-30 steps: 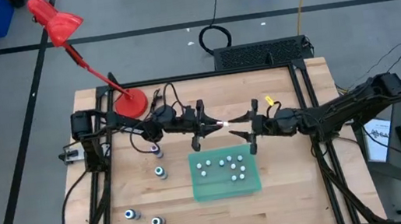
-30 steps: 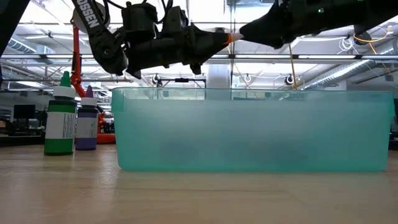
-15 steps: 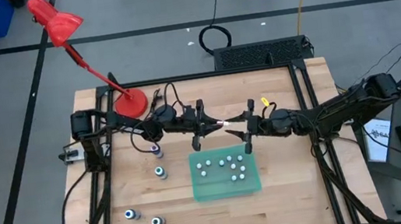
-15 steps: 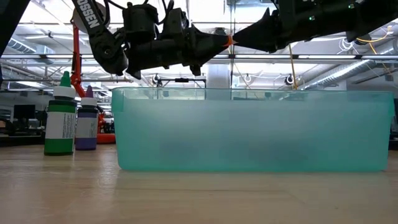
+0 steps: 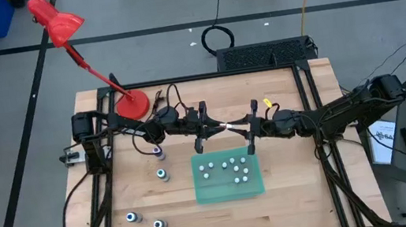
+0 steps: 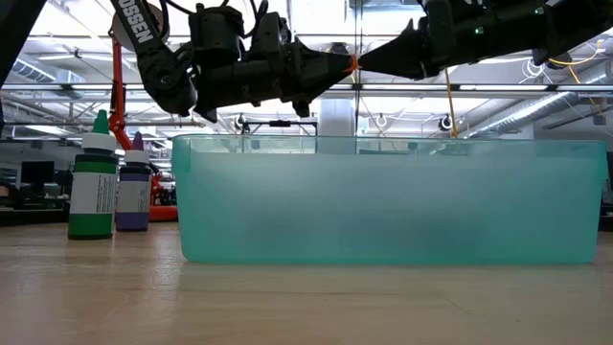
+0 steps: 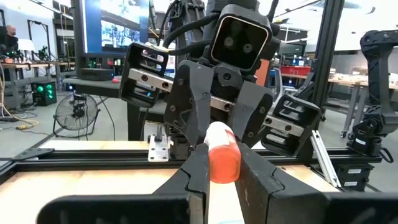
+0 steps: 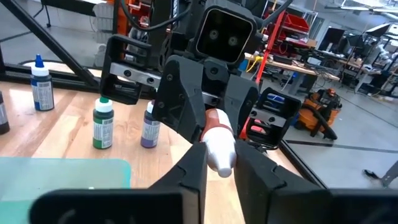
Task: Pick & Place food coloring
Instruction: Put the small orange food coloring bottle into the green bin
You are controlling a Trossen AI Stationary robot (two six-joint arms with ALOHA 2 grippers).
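One food coloring bottle (image 5: 229,126), white with an orange collar (image 6: 352,63), hangs level in the air just past the far wall of the teal bin (image 5: 230,193). My left gripper (image 5: 221,126) and my right gripper (image 5: 236,127) meet nose to nose on it, each shut on one end. Several small white-topped bottles stand inside the bin. More bottles stand on the wood to the bin's left: a teal-topped one (image 5: 162,175), a purple one (image 5: 152,151) and two near the front (image 5: 131,217) (image 5: 159,225). My left gripper pinches the bottle between its two fingers (image 7: 198,171) at the orange collar (image 7: 224,158), coming level from the table's left, fingers along the bottle. The bottle is lifted clear and lies level, its white tip pointing away toward the other gripper. My right gripper has its two fingers (image 8: 194,163) against either side of the bottle's white tip end (image 8: 221,149). It comes level from the table's right, fingers along the bottle. The red-orange collar (image 8: 214,118) shows just beyond them. The bottle is clear of the bin.
A red desk lamp (image 5: 132,103) stands at the table's far left corner. A black frame rail (image 5: 311,114) edges the table. In the low view a green bottle (image 6: 94,187) and a purple one (image 6: 132,196) stand left of the bin wall (image 6: 383,201).
My right gripper has moved toward the table's left until its fingers flank the bottle's tip, which stood bare beyond the left gripper a second ago. My left gripper and the bottle have kept still.
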